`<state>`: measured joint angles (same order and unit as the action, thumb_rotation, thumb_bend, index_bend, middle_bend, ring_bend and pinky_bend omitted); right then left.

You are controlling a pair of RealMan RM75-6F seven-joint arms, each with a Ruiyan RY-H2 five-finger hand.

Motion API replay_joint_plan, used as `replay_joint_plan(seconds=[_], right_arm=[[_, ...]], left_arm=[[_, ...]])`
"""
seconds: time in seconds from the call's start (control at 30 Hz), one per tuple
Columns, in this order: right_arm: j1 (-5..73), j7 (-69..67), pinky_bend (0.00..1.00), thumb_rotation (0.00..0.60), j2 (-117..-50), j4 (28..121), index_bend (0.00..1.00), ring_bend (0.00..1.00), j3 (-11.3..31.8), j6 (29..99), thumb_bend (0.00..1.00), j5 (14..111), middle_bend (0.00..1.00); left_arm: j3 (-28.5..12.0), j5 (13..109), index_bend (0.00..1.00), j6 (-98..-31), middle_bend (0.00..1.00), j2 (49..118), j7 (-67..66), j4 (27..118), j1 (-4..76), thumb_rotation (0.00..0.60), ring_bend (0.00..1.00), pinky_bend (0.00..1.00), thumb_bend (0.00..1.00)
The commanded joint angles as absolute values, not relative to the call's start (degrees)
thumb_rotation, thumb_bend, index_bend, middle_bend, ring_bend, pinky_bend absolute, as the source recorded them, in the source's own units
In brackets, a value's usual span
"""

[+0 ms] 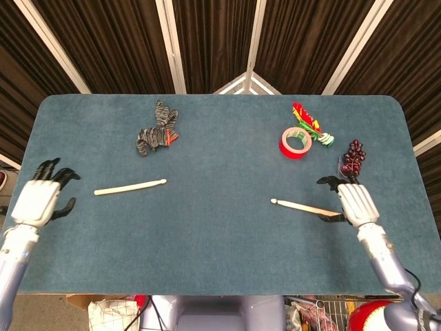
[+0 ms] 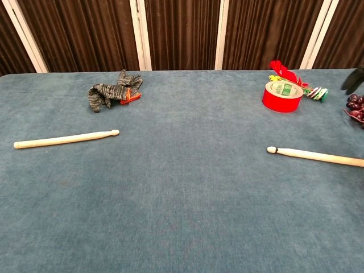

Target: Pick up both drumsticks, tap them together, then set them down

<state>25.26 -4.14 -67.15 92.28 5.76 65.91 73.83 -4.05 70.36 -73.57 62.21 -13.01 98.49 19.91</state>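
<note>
A grey striped glove (image 1: pixel 157 129) lies near the table's (image 1: pixel 220 234) far edge, left of middle. Toward the far right corner sits a red tape roll (image 1: pixel 295 142), with colourful clips (image 1: pixel 309 123) just behind it. Dark grapes (image 1: pixel 353 158) lie near the right edge.

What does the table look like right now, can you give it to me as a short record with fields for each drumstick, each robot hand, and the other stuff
left drumstick: lies flat on the table, tip toward the centre, untouched
right drumstick: lies flat, tip toward the centre, butt end at the right robot hand
left robot hand: open, fingers spread, apart from its stick
right robot hand: open, over the stick's butt end; contact unclear
other items: striped glove, red tape roll, colourful clips, grapes
</note>
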Motion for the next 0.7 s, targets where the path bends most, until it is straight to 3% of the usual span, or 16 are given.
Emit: replay_joint_plan(seconds=[0.03,0.17,0.37,0.7], right_arm=[[20.62,1.14,0.10,0.600,-66.60,94.31,0.31,0.21,3.88,73.48,0.11,76.44,0.21],[16.24,5.18,0.10,0.600,-67.69,93.57,0.23,0.19,1.78,80.66,0.11,79.29,0.12],[11.87,8.81,0.09,0.600,-68.10,90.75,0.09,0.17,-1.86,84.66,0.11,82.21,0.04],[9.56,5.47,0.10,0.600,-66.55,89.73,0.06,0.17,-1.73,85.46,0.11,82.29,0.04]], left_arm=[[-2.19,70.15,0.28,-77.83,0.17,59.65,-14.36,102.05,15.87,0.600,0.00,0.03,0.48],[-0.97,69.88,0.25,-81.75,0.14,58.06,-12.21,104.53,11.85,0.600,0.00,0.03,0.43],[0.59,73.43,0.20,-85.11,0.08,58.49,-0.19,102.72,6.94,0.600,0.00,0.01,0.36],[1.58,73.91,0.17,-86.87,0.05,56.38,-1.27,104.34,4.02,0.600,0.00,0.00,0.32]])
